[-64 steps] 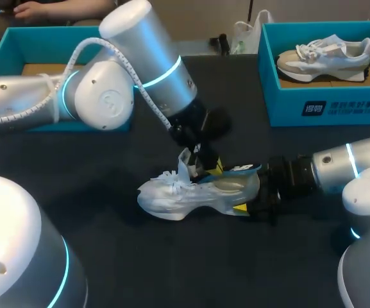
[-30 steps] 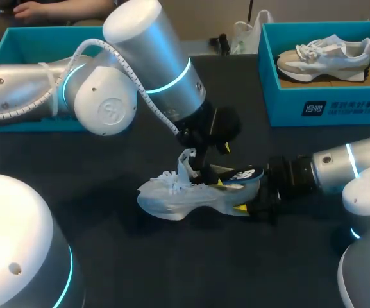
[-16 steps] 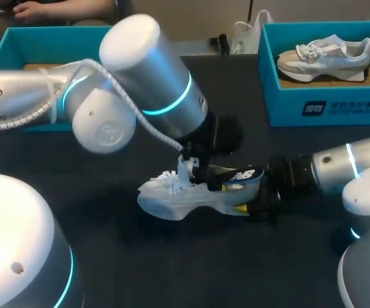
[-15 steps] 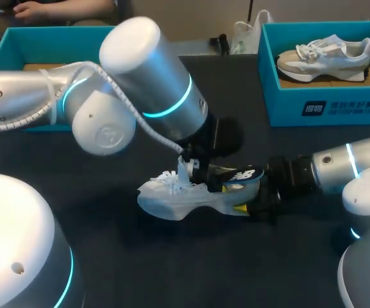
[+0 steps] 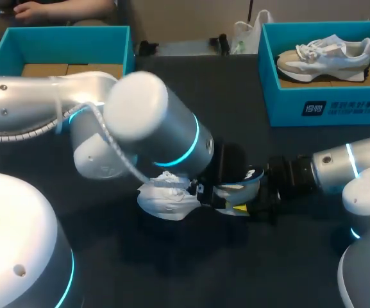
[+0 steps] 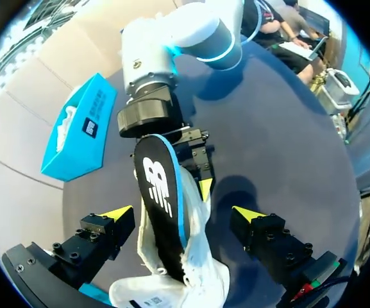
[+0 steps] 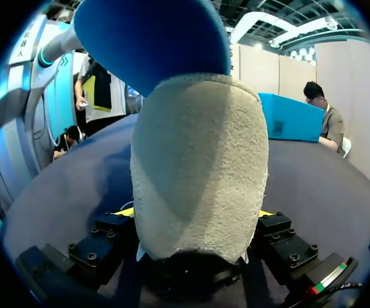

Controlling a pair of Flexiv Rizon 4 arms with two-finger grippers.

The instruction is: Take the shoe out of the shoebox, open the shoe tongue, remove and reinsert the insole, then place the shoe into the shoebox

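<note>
On the table [image 5: 146, 276], right fingers [image 7: 104, 247] gripped the heel of the light shoe [image 5: 162, 200]; left fingers [image 6: 101, 234] stood open astride its insole [image 6: 159, 186], probably thin and floppy, best pinched edgewise.

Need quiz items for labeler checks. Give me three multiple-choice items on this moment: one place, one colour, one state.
1. Where is the shoe holding the insole? A in the right box; B on the table; C in the left box.
2. The insole's edge is: A red; B green; C blue.
3. The left gripper is: A open; B shut on the insole; C shut on laces.
Answers: B, it lies on the dark table; C, a blue rim lines the black insole; A, its fingers stand apart, clear of the insole.
</note>
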